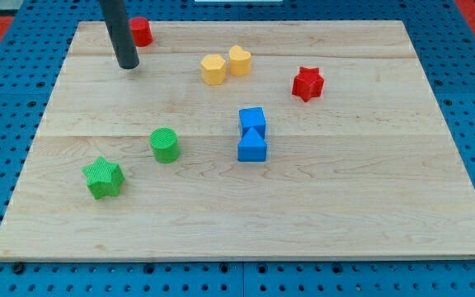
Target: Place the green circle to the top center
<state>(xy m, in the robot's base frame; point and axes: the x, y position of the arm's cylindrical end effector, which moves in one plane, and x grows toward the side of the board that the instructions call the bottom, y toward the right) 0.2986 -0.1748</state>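
Nothing looked done yet: the ribbed green circle block (165, 145) sat lower left of centre on the pale wooden tabletop (369, 206), well apart from my tip (128, 65) at upper left, which has no jaws and held nothing.

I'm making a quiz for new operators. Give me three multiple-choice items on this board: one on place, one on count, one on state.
1. Where is my tip?
A. view's top left
B. bottom right
C. centre

2. How many blue blocks?
A. one
B. two
C. three

3. The green circle is:
A. touching my tip
B. stacked on a star
C. apart from my tip

Key: 1 A, it stands beside the red block; 2 B, the blue blocks sit as a pair; 3 C, bare board lies between them.
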